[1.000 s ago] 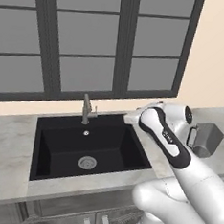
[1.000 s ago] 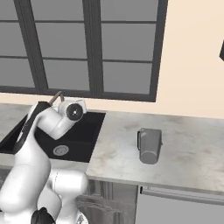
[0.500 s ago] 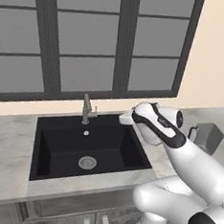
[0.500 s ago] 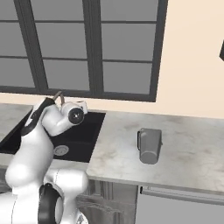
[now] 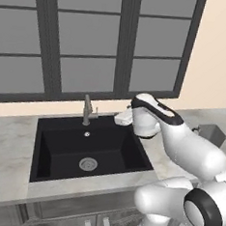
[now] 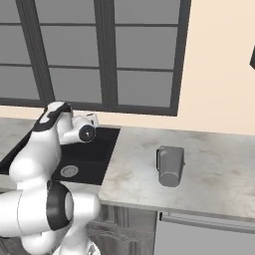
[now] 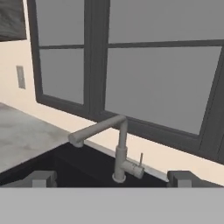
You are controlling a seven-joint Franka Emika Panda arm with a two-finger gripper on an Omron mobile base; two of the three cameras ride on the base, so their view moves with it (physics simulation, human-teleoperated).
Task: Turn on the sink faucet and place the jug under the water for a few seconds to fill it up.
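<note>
A white robot arm reaches over the back right corner of a large matte black rectangular sink (image 5: 90,149) set in a pale marbled stone worktop (image 6: 209,174), beneath a row of dark-framed windows (image 5: 92,40). Its pincer (image 7: 111,178) is empty, the two dark fingertips (image 7: 41,178) standing wide apart at the bottom of the hand view, with nothing between them. Seen along the pincer, the slim brushed grey-bronze metal faucet (image 7: 114,146) stands straight ahead at the sink's back edge, upright post in the middle, angled spout reaching out to the left, small thin lever sticking up from a stub on its right side. The pincer is near the faucet but apart from it. In the left base view the faucet (image 5: 88,111) rises behind the basin, a round silver drain (image 5: 88,164) lying on the black floor below. The grey metal jug (image 6: 170,165) with a loop side handle stands upright on the worktop well to the right of the sink, apart from the arm.
</note>
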